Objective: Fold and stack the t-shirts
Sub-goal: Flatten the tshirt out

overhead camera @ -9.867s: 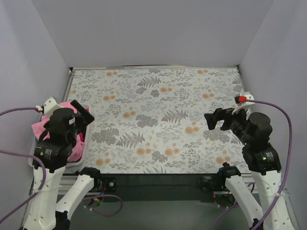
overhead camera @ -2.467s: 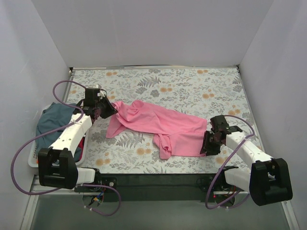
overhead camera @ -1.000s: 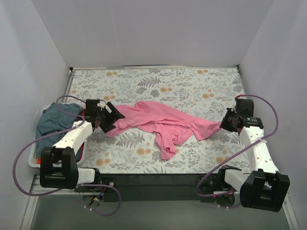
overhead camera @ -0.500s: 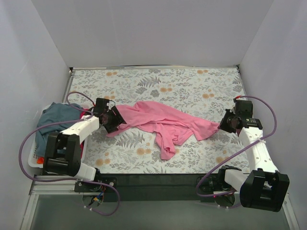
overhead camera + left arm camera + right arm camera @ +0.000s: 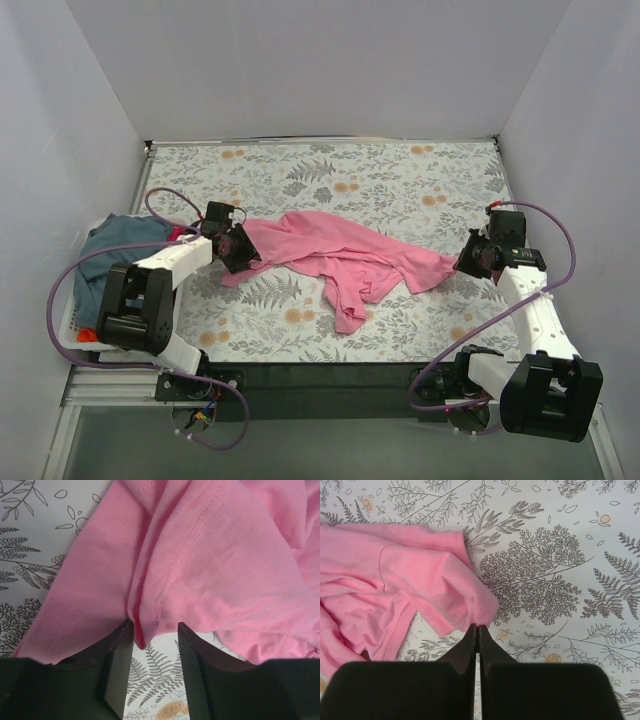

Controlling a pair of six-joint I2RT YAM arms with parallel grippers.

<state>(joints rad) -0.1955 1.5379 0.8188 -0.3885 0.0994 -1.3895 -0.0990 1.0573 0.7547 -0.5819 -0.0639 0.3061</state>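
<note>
No legible text, label, brand, number or sign was found in any view. The pink t-shirt (image 5: 335,245) showed plain cloth and stitched seams only, with no readable print or tag. The table cover (image 5: 400,180) bore a fern and flower pattern without lettering.

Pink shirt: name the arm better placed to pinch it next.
Left. The left gripper sits open astride a fold of the shirt, so it likely only needs to close. The right gripper is shut at the opposite corner.
</note>
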